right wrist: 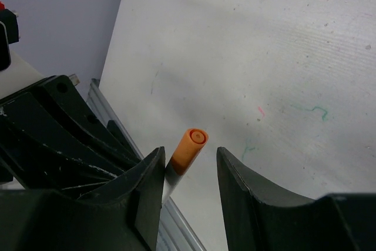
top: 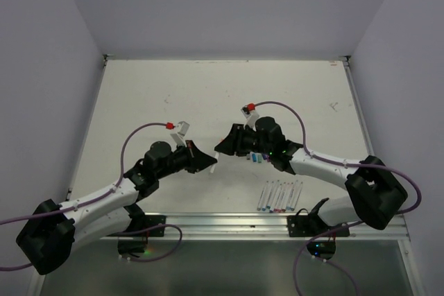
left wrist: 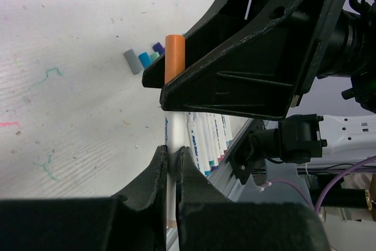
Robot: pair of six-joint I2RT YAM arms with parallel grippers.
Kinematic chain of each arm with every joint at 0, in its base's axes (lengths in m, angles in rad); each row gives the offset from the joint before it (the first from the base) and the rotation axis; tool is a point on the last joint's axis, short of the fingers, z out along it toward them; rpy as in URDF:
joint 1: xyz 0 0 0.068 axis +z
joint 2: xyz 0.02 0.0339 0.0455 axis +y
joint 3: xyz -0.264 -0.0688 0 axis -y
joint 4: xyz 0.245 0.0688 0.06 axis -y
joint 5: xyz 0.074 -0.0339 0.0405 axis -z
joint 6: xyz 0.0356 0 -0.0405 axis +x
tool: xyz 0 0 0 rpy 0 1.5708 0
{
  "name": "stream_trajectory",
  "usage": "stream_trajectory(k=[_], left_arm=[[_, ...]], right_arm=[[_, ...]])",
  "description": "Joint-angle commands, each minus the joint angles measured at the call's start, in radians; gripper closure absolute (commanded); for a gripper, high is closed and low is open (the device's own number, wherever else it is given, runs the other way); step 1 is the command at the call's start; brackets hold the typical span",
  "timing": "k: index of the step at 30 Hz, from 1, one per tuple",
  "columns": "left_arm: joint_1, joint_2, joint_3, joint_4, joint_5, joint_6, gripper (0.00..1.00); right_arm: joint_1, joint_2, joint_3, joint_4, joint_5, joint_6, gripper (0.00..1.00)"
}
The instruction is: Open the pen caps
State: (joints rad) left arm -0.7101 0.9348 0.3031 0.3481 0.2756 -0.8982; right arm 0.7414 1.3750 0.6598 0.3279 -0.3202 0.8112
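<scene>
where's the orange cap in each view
top external: too small to make out.
left wrist: orange cap at upper centre, on top of the white barrel.
right wrist: low centre, its end facing the camera.
Shared landmark: that barrel, in all three views.

Grippers nose to nose mid-table, barely any gap. Left gripper (left wrist: 171, 154) clamps the pen (left wrist: 171, 198). Its orange cap (right wrist: 189, 150) sits between the right gripper's (right wrist: 189, 152) parted jaws, with room on one side. Obstacles: loose caps (top: 257, 158) under the right arm, row of pens (top: 279, 196) by the front rail (top: 229, 223). Far table (top: 229, 88) is open.
</scene>
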Motion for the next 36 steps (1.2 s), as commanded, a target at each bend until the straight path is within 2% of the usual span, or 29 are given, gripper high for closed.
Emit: stream_trajectory(k=[1,18,29,32,33,34,35,36], left_arm=[[-0.011,-0.016,0.025,0.0,-0.007,0.008,1.0],[-0.015,-0.004,0.018,0.002,-0.012,0.019,1.0],[-0.015,-0.007,0.016,-0.004,-0.009,0.027,1.0],[-0.015,-0.013,0.013,-0.006,-0.01,0.027,1.0],[-0.015,-0.014,0.011,-0.006,-0.009,0.028,1.0],[-0.017,-0.014,0.01,0.0,-0.007,0.03,1.0],[-0.015,-0.014,0.008,0.002,-0.003,0.03,0.81],[-0.015,-0.016,0.001,0.012,-0.001,0.028,0.7]], right_arm=[[-0.002,0.012,0.037,0.083,0.046,0.006,0.56],[-0.002,0.047,0.055,0.131,0.044,0.026,0.65],[-0.002,0.078,0.067,0.145,0.038,0.032,0.76],[-0.002,0.081,0.06,0.157,0.04,0.036,0.95],[-0.002,0.081,0.058,0.164,0.038,0.039,1.0],[-0.002,0.076,0.057,0.168,0.033,0.045,1.0],[-0.002,0.072,0.052,0.171,0.027,0.046,1.0],[-0.002,0.056,0.049,0.172,0.018,0.058,1.0]])
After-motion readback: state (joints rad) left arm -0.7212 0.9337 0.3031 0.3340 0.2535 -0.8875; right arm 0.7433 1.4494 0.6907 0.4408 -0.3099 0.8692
